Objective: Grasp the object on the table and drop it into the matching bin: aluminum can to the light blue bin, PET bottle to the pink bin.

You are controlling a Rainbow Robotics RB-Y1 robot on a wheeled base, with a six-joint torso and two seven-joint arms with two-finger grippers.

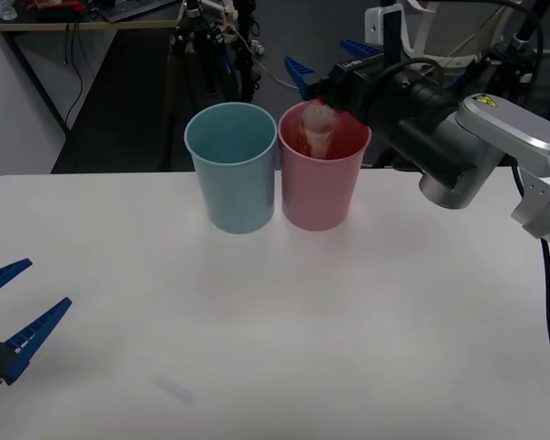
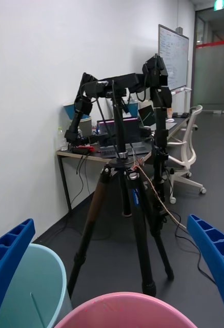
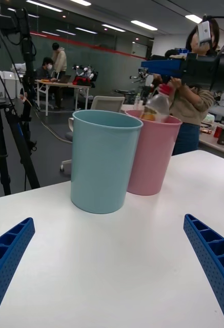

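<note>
The PET bottle (image 1: 318, 128), clear with a red cap, stands out of the mouth of the pink bin (image 1: 319, 188), its upper half above the rim and blurred. From the left wrist view the bottle (image 3: 155, 105) sits just under my right gripper (image 3: 163, 66). My right gripper (image 1: 328, 64) hovers over the pink bin's far rim, open, with nothing between its blue fingers (image 2: 214, 256). The light blue bin (image 1: 232, 170) touches the pink bin on its left. My left gripper (image 1: 9, 316) hovers open above the table's near left.
The white table (image 1: 275, 321) stretches in front of the two bins. A black tripod (image 2: 124, 205) stands on the floor right behind the bins. A person (image 3: 196, 107) stands beyond the table's far right side.
</note>
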